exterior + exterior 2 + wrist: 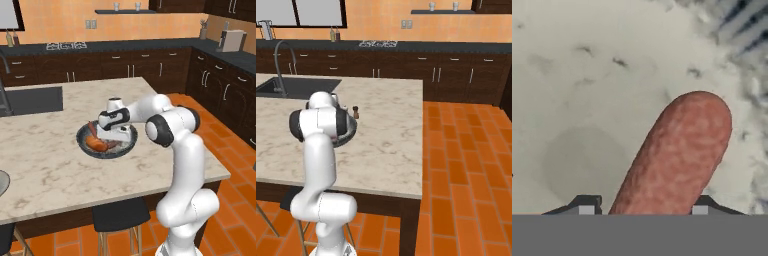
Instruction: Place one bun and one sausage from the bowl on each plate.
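Dark bowl (131, 143) on the marble bench (50, 165), orange bun (96, 144) inside, claw (643, 207) down in it, tips either side of a red sausage (677, 155), cannot tell if gripping

Even, shadeless light fills both base views; the pale marble-patterned island counter (60, 160) reads bright, the dark wood cabinets (125, 65) dim, and nothing glares. Edges look slightly soft and low in detail. Just ahead of the gripper (643, 207), the reddish-brown sausage (677, 155) looks blurred and grainy, with a faint round shadow beside it.
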Robot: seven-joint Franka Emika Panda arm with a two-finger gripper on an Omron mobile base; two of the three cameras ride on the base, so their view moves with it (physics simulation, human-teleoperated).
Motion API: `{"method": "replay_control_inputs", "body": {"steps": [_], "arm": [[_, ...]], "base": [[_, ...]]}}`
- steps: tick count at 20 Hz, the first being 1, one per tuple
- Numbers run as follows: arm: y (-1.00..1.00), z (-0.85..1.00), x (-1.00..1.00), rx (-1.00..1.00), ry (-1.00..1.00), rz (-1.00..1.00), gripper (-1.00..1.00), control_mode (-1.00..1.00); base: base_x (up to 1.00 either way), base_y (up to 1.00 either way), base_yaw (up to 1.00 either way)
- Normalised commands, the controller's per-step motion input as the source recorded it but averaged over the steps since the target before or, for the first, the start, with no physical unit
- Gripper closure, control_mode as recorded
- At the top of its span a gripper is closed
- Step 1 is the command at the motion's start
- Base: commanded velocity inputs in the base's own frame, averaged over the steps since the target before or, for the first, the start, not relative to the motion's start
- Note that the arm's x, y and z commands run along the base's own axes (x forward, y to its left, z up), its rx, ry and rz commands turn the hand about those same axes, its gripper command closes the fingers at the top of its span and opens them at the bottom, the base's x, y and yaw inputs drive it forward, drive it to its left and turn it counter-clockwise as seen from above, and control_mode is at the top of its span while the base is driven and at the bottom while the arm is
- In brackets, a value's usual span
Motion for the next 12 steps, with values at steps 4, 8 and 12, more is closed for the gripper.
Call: {"method": "replay_control_inputs", "body": {"steps": [4,8,12], "arm": [[0.19,1.0,-0.56,0.0,-0.21,0.01,1.0,-1.0],[0.23,0.89,-0.87,-0.01,-0.28,0.04,1.0,-1.0],[-0.48,0.32,-1.0,0.01,-0.45,0.05,1.0,-1.0]], "base": [[0.0,0.0,0.0],[0.0,0.0,0.0],[0.0,0.0,0.0]]}}
